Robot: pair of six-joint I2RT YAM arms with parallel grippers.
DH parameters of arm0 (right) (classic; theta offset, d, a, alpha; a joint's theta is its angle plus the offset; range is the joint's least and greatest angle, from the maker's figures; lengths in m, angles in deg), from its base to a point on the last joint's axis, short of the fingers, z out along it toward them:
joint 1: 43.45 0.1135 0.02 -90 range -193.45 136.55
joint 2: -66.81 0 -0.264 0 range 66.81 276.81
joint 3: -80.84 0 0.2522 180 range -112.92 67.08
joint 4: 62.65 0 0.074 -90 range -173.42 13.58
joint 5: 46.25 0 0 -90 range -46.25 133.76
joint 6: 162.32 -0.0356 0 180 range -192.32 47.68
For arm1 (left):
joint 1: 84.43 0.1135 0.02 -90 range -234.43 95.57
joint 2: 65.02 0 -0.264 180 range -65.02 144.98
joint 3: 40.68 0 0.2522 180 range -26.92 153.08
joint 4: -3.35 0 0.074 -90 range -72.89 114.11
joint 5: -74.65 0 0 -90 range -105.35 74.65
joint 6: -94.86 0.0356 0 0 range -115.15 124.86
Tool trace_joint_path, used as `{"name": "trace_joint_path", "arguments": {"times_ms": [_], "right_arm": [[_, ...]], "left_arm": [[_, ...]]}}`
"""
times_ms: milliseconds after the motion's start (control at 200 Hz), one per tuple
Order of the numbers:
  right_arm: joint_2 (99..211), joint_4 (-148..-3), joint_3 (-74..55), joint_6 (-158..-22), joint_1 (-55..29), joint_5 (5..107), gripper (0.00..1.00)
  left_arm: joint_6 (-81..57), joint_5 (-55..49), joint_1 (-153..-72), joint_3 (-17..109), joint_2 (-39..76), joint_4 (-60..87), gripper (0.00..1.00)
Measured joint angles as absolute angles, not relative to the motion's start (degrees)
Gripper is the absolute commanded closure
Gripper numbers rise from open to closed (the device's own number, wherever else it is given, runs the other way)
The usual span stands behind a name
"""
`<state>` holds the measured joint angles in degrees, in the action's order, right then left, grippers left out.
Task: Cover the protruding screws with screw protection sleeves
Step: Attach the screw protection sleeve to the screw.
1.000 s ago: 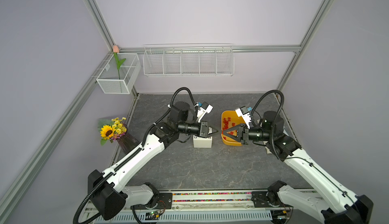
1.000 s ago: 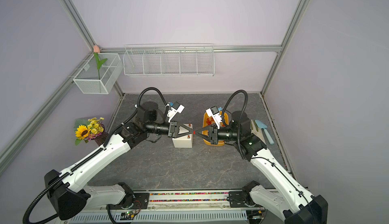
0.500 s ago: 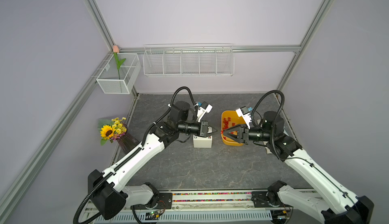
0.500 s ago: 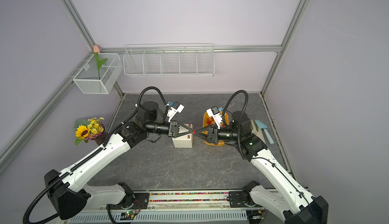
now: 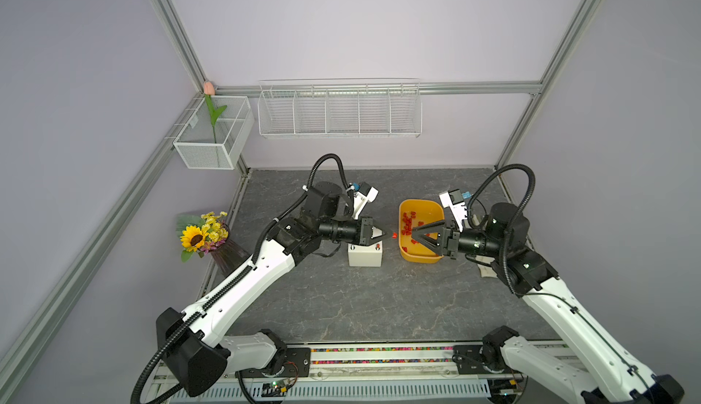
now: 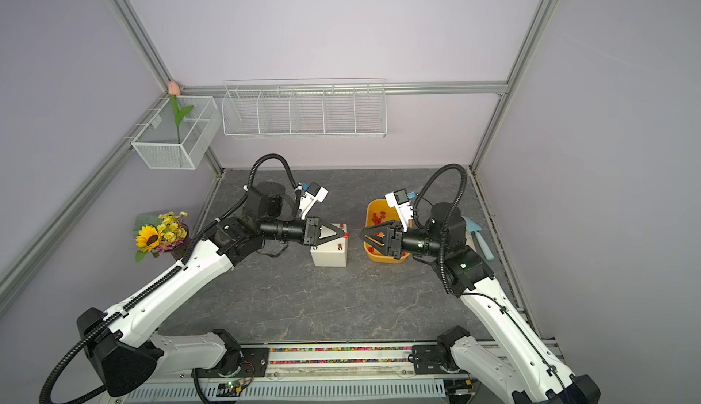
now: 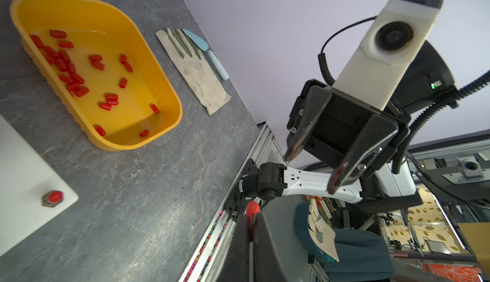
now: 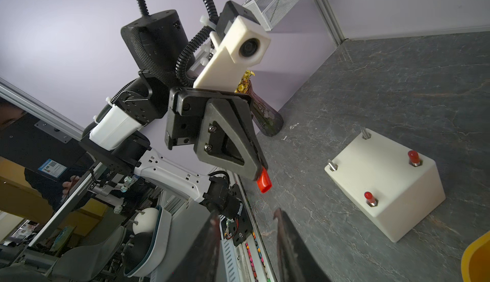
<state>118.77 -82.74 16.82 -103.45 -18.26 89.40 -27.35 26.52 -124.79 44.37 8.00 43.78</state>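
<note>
You are working over a dark grey stone-patterned table (image 5: 360, 299), and both arms reach in from its near edge toward the middle. Your left arm (image 5: 242, 280) and right arm (image 5: 569, 315) point at each other, with their wrists raised above the surface. The yellow tray (image 5: 417, 258) sits under the right wrist. Just beside it, with a narrow strip of bare table between them, the white box (image 5: 364, 258) stands upright.

Your left gripper (image 8: 261, 173) is clenched on a single red sleeve (image 8: 264, 184), which sticks out past the fingertips. That sleeve hangs in the air near the box's tray-side edge and touches nothing but the fingers. Your right gripper (image 7: 309, 174) is released, its jaws spread apart with nothing between them. It is held above the tray's box-side edge and faces the left gripper across a clear gap.

The remaining screw protection sleeves (image 7: 74, 76) lie loose on the tray floor. Most are bunched toward one end and a few are scattered across the rest.

The four protruding screws (image 8: 366, 134) stand at the corners of the box top. The tray-side pair (image 8: 412, 157) each wear a red sleeve. The far pair (image 8: 332, 166), on your left arm's side, are bare metal.
</note>
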Motion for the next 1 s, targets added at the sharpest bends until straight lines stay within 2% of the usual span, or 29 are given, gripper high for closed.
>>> {"name": "trace_joint_path", "arguments": {"times_ms": [205,400,695,1000], "right_arm": [[118.73,-87.22,17.91,-99.91,-18.48,86.58,0.60],[118.79,-92.71,17.91,-95.00,-18.22,81.16,0.55],[122.33,-99.97,17.30,-88.35,-12.62,70.41,0.52],[127.12,-100.62,14.29,-85.84,-8.29,63.94,0.51]], "left_arm": [[-25.91,22.45,-123.91,45.55,7.84,47.52,0.94],[-24.84,18.01,-121.71,46.46,7.97,52.09,0.94],[-23.05,11.41,-120.24,50.53,12.69,58.32,0.94],[-21.43,6.69,-118.56,54.20,15.86,63.39,0.94]]}}
